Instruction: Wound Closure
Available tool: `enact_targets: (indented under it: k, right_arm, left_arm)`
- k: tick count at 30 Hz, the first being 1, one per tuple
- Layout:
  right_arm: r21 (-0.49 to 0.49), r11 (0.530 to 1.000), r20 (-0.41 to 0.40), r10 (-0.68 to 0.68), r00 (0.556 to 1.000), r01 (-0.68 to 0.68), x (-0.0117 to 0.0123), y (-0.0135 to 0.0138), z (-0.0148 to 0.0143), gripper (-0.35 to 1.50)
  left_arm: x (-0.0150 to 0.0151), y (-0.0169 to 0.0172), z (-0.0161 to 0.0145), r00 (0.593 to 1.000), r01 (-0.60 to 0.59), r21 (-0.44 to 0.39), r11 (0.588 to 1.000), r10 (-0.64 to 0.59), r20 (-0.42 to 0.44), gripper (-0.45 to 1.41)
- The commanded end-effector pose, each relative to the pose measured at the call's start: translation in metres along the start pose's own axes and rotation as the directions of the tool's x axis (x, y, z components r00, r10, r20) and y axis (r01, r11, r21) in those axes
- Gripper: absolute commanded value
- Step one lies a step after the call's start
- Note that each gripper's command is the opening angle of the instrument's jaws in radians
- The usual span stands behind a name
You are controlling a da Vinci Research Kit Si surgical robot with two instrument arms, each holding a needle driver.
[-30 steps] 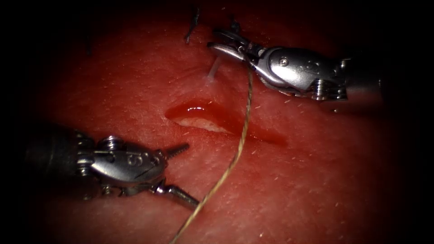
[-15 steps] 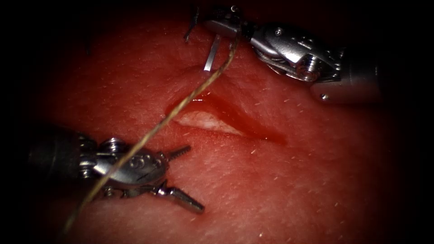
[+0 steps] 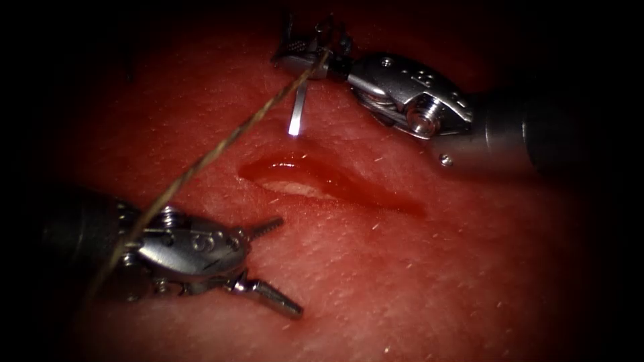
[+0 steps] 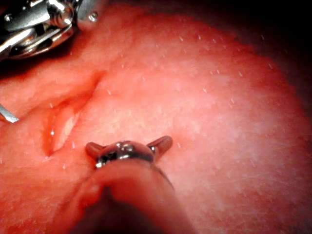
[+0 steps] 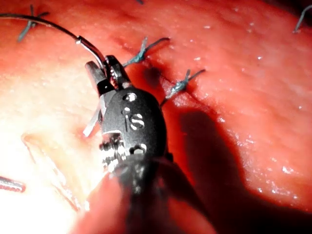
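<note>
My right tool (image 3: 305,55) reaches in over the tissue (image 3: 416,268), its jaws shut on the curved needle (image 3: 296,110) toward its tail end. The needle's bright tip points down at the skin just above the left end of the cut (image 3: 322,179); I cannot tell whether it touches. The thread (image 3: 215,153) runs from those jaws down to the left, across my left tool (image 3: 288,265). That tool lies left of the cut, jaws open and holding nothing. In the right wrist view the right tool (image 5: 105,68) grips the needle (image 5: 91,48). The left wrist view shows the left tool (image 4: 129,144) open beside the cut (image 4: 63,122).
Red fluid (image 3: 288,163) pools in the cut's left end. Blue stitches with cut ends (image 5: 141,51) (image 5: 180,85) sit on the tissue close beyond the right tool's jaws. One dark cut end (image 3: 287,30) stands next to those jaws.
The right tool moved up and left with the needle, whose tip now shows off the skin. The thread swung from hanging toward the bottom centre to lying across the left tool, which stayed put.
</note>
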Motion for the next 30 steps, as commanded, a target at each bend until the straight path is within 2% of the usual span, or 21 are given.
enact_targets:
  k: [1,5,8,10,15,16,18,19,20,22,30]
  right_arm:
    - [0.006,1.000,0.002,0.031,1.000,-0.031,0.0001,0.0004,0.0007,-0.35]
    - [0.082,0.966,0.036,0.245,0.969,-0.247,0.0008,0.0012,0.0013,-0.35]
    - [0.095,0.945,0.061,0.307,0.950,-0.312,0.0008,0.0010,0.0017,-0.35]
    - [0.105,0.888,0.097,0.440,0.893,-0.449,0.0005,0.0006,0.0022,-0.35]
    - [0.133,0.889,0.118,0.425,0.897,-0.438,-0.0002,-0.0002,0.0025,-0.35]
    - [0.143,0.866,0.137,0.463,0.876,-0.480,-0.0007,-0.0006,0.0024,-0.35]
    - [0.145,0.855,0.143,0.480,0.865,-0.499,-0.0008,-0.0007,0.0024,-0.35]
    - [0.143,0.825,0.160,0.525,0.836,-0.546,-0.0010,-0.0009,0.0024,-0.35]
    - [0.143,0.825,0.160,0.525,0.836,-0.546,-0.0010,-0.0009,0.0024,-0.35]
    - [0.134,0.795,0.173,0.569,0.804,-0.591,-0.0009,-0.0010,0.0024,-0.35]
    - [0.122,0.768,0.196,0.603,0.773,-0.629,-0.0014,-0.0023,0.0018,-0.35]
  left_arm:
    - [0.0004,-0.0001,0.0006,1.000,0.000,0.001,1.000,0.000,-0.001,0.86]
    - [0.0006,0.0001,0.0004,1.000,-0.002,0.004,1.000,0.002,-0.007,0.86]
    - [0.0007,0.0001,0.0004,1.000,-0.003,0.005,1.000,0.003,-0.010,0.86]
    - [0.0008,0.0001,0.0003,1.000,-0.004,0.005,1.000,0.004,-0.014,0.86]
    - [0.0009,0.0002,0.0002,1.000,-0.005,0.007,1.000,0.005,-0.014,0.86]
    - [0.0009,0.0003,0.0002,1.000,-0.005,0.007,1.000,0.005,-0.014,0.86]
    - [0.0009,0.0003,0.0002,1.000,-0.005,0.007,1.000,0.005,-0.014,0.86]
    - [0.0009,0.0003,0.0002,1.000,-0.006,0.007,1.000,0.006,-0.014,0.86]
    - [0.0009,0.0003,0.0002,1.000,-0.006,0.007,1.000,0.006,-0.014,0.86]
    - [0.0010,0.0004,0.0003,1.000,-0.007,0.007,1.000,0.007,-0.017,0.86]
    - [0.0010,0.0005,0.0003,1.000,-0.007,0.007,1.000,0.007,-0.017,0.86]
